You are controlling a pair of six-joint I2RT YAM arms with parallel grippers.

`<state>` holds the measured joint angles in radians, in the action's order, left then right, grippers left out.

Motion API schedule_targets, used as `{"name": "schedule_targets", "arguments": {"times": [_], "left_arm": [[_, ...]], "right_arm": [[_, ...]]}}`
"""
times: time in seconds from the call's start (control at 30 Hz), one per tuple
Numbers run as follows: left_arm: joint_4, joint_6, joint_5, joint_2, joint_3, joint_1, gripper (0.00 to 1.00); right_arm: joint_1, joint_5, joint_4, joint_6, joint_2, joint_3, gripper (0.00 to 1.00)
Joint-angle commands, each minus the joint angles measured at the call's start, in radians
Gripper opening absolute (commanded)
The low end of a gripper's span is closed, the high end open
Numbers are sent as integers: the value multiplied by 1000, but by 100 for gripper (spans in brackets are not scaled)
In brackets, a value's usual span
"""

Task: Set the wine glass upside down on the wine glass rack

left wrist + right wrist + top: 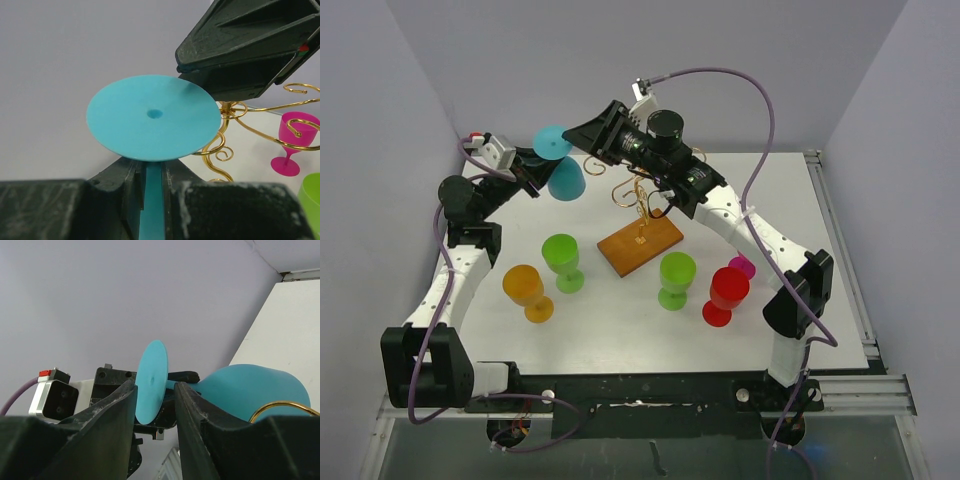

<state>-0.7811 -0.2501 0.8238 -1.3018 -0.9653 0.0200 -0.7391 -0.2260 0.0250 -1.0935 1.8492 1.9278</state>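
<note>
A teal wine glass [565, 180] hangs in the air at the back left, foot disc [551, 142] up and bowl down and tilted. My left gripper [535, 165] is shut on its stem [151, 200] just under the foot disc [152, 115]. My right gripper [582, 135] is open, its jaws standing on either side of the foot disc [151, 382] without closing on it. The bowl [250, 390] shows in the right wrist view. The wine glass rack, gold wire [638, 195] on a brown wooden base [640, 246], stands just right of the glass.
On the table stand a green glass [563, 260], an orange glass [527, 292], a second green glass [675, 278], a red glass [725, 294] and a magenta glass [742, 266]. The rack's scroll arms [225, 145] lie close under the right gripper.
</note>
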Motion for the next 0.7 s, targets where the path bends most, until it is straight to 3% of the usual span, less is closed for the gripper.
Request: {"name": "schedule_targets", "arguments": {"times": [0.0,0.3,0.47,0.57,0.67], "left_arm": [[-15,18,5,36,-23,3,0],[7,28,1,46,-25,3,0],[69,41,-42,69,-30,3,1],[158,52,-132,106,-33,7,33],[214,49,-244,174,10,19,51]], "right_arm": [[5,-13,-28,-5,-7,39,35],[6,-34,-42,-60,28,59,22],[8,-28,-64,-78,37,59,2],[11,-25,-99,-66,45,72,0],[10,-8,-111,-65,70,117,0]]}}
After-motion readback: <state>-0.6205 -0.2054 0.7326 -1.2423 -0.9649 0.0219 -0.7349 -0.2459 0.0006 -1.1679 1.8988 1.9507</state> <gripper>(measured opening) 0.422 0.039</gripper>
